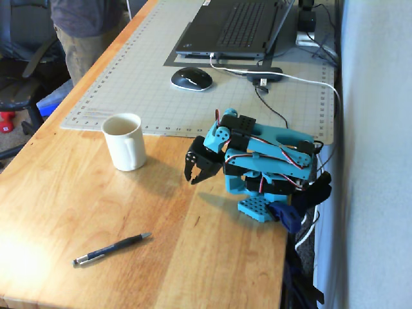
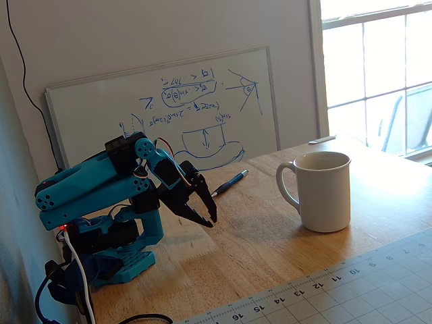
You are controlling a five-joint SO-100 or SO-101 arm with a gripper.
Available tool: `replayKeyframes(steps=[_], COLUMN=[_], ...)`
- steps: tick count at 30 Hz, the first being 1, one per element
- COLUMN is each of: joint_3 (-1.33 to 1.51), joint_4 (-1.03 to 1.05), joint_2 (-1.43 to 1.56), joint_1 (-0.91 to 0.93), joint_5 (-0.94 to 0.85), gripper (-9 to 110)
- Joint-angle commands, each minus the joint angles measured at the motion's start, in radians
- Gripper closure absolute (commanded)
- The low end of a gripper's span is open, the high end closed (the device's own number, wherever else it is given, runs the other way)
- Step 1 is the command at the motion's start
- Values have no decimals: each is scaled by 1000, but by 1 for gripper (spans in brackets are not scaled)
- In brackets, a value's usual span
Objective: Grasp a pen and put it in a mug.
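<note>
In a fixed view, the pen [image 1: 111, 249] lies flat on the wooden counter [image 1: 51, 193] at lower left, slanting up to the right, with one silvery end toward the bottom left and the other toward the upper right. It sits alone, well apart from everything else. Above it and a little to the right, the mug [image 1: 124, 141] stands upright near the edge of a grey cutting mat [image 1: 129, 71], its handle turned toward the camera. Further right, the blue arm [image 1: 270, 164] is folded down over its base at the counter's right edge, and the gripper [image 1: 195, 177] hangs with black fingers pointing downward between the mug and the base, parted a little and grasping nothing. Behind, on the mat, lie a computer mouse [image 1: 191, 78] and a laptop [image 1: 235, 29].

In the other fixed view, the arm [image 2: 101, 189] crouches at left before a whiteboard [image 2: 169, 108] leaning on the wall. The gripper [image 2: 206, 217] points down at the counter [image 2: 270, 243], slightly parted and empty. Just right of it and farther back the pen [image 2: 229, 183] rests on the wood, and the mug [image 2: 322, 190] stands at right, handle to the left.
</note>
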Motion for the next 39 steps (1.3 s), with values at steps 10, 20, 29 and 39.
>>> replayKeyframes(steps=[10,20,29,39], joint_3=[-224,-548,-882,-1305], joint_4=[-12,-14,-14,-14], joint_2=[-255,-627,-1046,-1503], joint_1=[-43,-137,-275,-426], joint_5=[267,600,1042,1600], gripper=[100,95,86,82])
